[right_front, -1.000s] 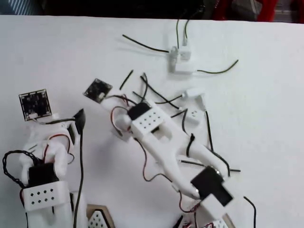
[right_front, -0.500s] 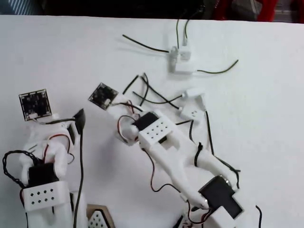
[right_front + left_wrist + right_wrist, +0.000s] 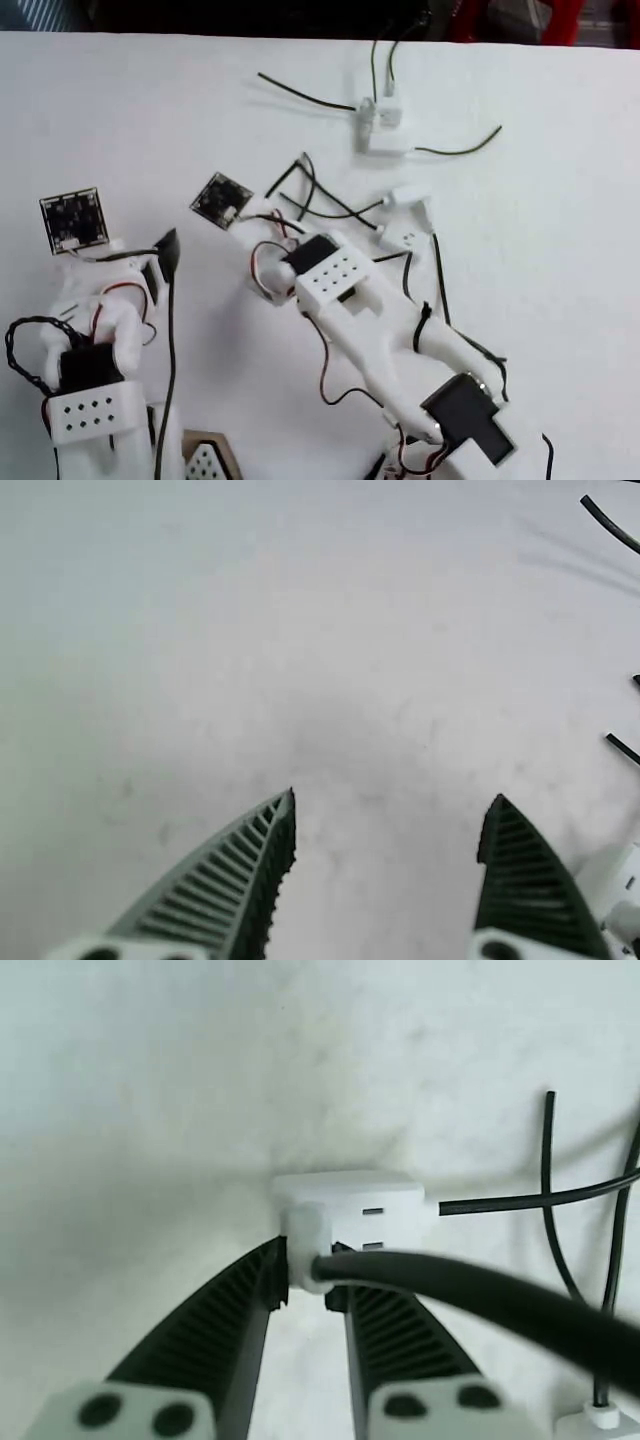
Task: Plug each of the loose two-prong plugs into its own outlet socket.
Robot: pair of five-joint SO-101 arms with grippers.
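Observation:
My right gripper is shut on a small white two-prong plug whose thick black cable trails back past the fingers. The plug sits right against a white outlet socket with two slots showing beside it; I cannot tell whether the prongs are in. In the high view the right arm lies diagonally across the table's middle. My left gripper stands open over bare white table, at the left. Another white plug and an outlet block lie to the right of the arm.
At the back stands a white outlet cluster with cables plugged in. Loose black cables cross the middle of the table. A thin cable runs close to the held plug.
The right arm has shifted right and slightly toward the front, carrying its wrist board and the black cables with it. The left arm has kept still.

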